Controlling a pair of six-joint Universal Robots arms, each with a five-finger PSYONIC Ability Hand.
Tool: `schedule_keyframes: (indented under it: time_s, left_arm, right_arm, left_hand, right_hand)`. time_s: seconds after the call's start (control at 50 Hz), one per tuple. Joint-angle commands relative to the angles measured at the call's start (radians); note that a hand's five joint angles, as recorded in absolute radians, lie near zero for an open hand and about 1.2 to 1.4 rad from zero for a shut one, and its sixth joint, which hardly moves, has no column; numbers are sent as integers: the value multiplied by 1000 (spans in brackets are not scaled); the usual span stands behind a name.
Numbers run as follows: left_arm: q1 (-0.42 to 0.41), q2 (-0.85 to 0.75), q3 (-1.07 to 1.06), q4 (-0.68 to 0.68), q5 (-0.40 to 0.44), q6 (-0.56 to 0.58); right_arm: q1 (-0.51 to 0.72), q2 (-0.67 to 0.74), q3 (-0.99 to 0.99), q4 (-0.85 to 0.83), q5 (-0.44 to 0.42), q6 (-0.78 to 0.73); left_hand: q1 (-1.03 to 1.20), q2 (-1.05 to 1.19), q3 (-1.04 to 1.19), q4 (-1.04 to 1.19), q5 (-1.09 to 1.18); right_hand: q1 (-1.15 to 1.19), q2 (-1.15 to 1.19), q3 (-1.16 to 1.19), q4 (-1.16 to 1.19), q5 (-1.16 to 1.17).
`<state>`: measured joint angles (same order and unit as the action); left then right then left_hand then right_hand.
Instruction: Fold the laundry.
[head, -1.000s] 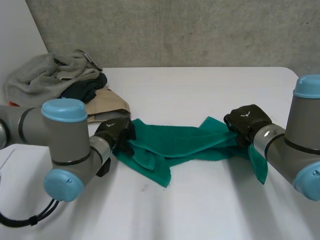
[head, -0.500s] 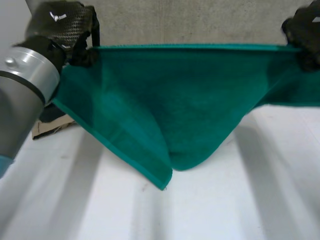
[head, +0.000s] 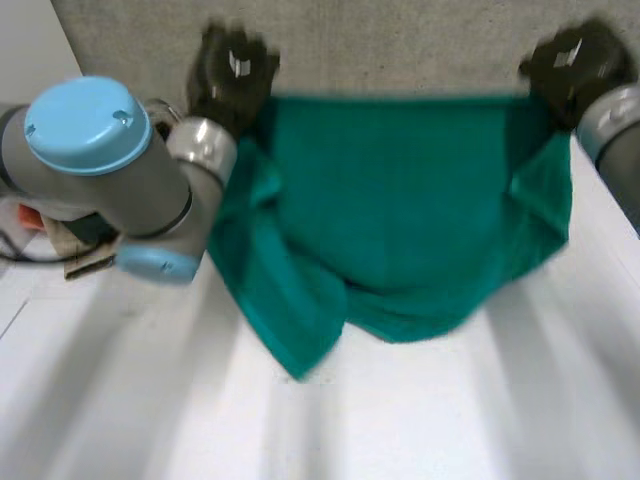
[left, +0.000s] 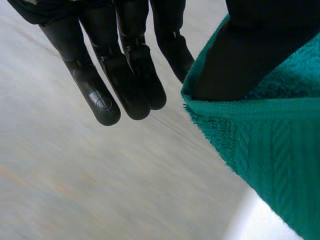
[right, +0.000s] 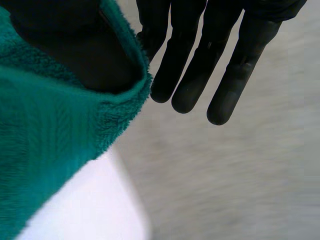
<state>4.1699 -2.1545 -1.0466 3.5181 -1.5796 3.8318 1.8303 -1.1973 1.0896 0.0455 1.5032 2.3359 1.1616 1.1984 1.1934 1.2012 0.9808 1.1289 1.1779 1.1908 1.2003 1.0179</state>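
Bare white desk in front. Above it hangs the green towel, spread wide between the two hands. Its lower edge sags in a curve, with one loose flap drooping lowest on the left-arm side; whether that tip touches the desk I can't tell. Both side edges are flopped inward, so it's not flat.

Top edge is pulled taut, a hand at each upper corner. The left hand holds its corner pinched under the thumb, with the other fingers straight and off the cloth. The right hand does the same at the other corner (thumb buried in the towel, remaining fingers straight and free). Grey wall is behind.

Step, as I judge it: the towel is up and stretched, ready to be laid out, with no fold made yet. Next move calls for lowering it so the hanging edge lands first. Then draw the corners along so it lies flat, keeping both pinches and the tension even so the flopped sides open out.
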Motion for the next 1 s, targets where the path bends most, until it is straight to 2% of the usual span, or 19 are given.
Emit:
schedule_keyframes:
  time_s: [0.02, 0.08, 0.16, 0.24, 0.34, 0.44, 0.56, 0.62, 0.66, 0.68, 0.7, 0.8, 0.86, 0.88, 0.9, 1.0]
  left_arm:
    - [-33, 118, 60, 418, -7, 49]
    - [-40, 157, 25, 415, -14, 49]
    - [-48, 183, -79, 388, -22, 48]
    - [-53, 209, -234, 319, -20, 32]
    - [-48, 229, -444, 233, -10, -70]
    - [-36, 205, -570, 184, -8, -127]
    - [-27, 99, -628, 168, -3, -139]
    - [-22, 93, -633, 165, -3, -139]
    - [-16, 93, -635, 159, -3, -141]
    - [-13, 93, -635, 156, -3, -141]
    - [-10, 93, -635, 154, -3, -141]
    - [-4, 91, -635, 150, -3, -149]
    - [-4, 90, -635, 150, -3, -149]
    - [-2, 88, -635, 150, -3, -149]
    - [-2, 87, -635, 150, -3, -149]
    - [13, 79, -633, 148, -3, -150]
  right_arm:
    - [1, -18, -14, -591, 84, 33]
    - [4, -34, 18, -627, 78, 36]
    - [12, -42, 68, -580, 63, 37]
    - [6, -45, 148, -405, 40, 40]
    - [1, -48, 266, -204, -32, 65]
    - [-52, -30, 374, -96, -109, 146]
    - [-141, 77, 397, -79, -124, 328]
    - [-169, 119, 401, -76, -126, 420]
    - [-189, 128, 408, -75, -127, 442]
    - [-213, 136, 412, -69, -127, 451]
    - [-224, 139, 414, -62, -127, 454]
    - [-259, 145, 412, -18, -126, 456]
    - [-287, 145, 411, 23, -130, 454]
    - [-292, 145, 411, 34, -132, 454]
    - [-298, 145, 412, 52, -146, 451]
    - [-305, 136, 427, 76, -178, 434]
  left_hand:
    - [235, 198, 203, 195, 241]
    - [235, 198, 203, 195, 241]
    - [235, 198, 203, 195, 241]
    - [235, 198, 203, 195, 241]
    - [235, 198, 203, 195, 241]
    - [235, 198, 203, 195, 241]
    - [235, 198, 203, 195, 241]
    - [235, 198, 203, 195, 241]
    - [235, 198, 203, 195, 241]
    - [235, 198, 203, 195, 241]
    - [235, 198, 203, 195, 241]
    - [235, 198, 203, 195, 241]
    - [235, 198, 203, 195, 241]
    - [235, 198, 203, 195, 241]
    - [235, 198, 203, 195, 241]
    - [235, 198, 203, 195, 241]
  right_hand:
    - [267, 218, 205, 196, 204]
    - [267, 218, 205, 196, 204]
    - [267, 218, 205, 196, 204]
    - [267, 218, 205, 196, 204]
    - [267, 218, 205, 196, 204]
    - [267, 218, 205, 196, 204]
    - [267, 218, 205, 196, 204]
    - [46, -3, -16, -25, -17]
    - [-60, -109, -122, -131, -123]
    - [-212, -261, -273, -283, -275]
    - [-262, -311, -324, -334, -326]
    - [-330, -380, -392, -402, -394]
    - [-243, -292, -305, -314, -307]
    - [-103, -152, -165, -174, -166]
    - [264, 215, 202, 192, 200]
    - [267, 218, 205, 196, 204]
